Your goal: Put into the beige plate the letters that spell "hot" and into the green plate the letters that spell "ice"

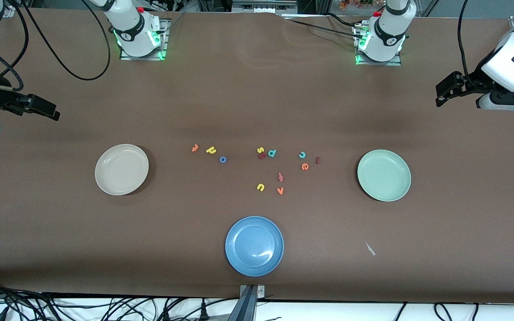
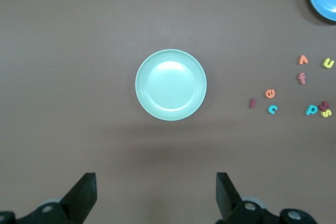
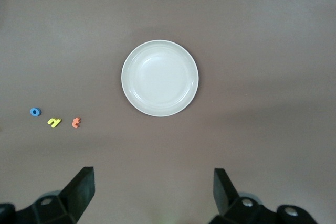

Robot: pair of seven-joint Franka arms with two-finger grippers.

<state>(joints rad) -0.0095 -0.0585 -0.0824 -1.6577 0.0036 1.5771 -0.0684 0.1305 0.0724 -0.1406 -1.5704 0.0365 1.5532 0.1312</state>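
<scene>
A brown table (image 1: 257,89) holds empty beige plate (image 1: 122,169) and green plate (image 1: 384,175), with the letters (image 1: 261,165) scattered between them. Both the left gripper (image 2: 155,195) and right gripper (image 3: 152,192) hang open and empty at the table ends; tiny foam lookalikes such as the d or u risk being picked wrongly

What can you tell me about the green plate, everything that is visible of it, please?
The green plate is round, shallow and pale mint, with a raised rim and a smooth, faintly glossy surface that looks like plastic. It lies flat and upright on the brown table, toward the left arm's end. Nothing lies in it and nothing touches it. The nearest letter, a dark red i, lies apart from its rim, toward the table's middle.
</scene>
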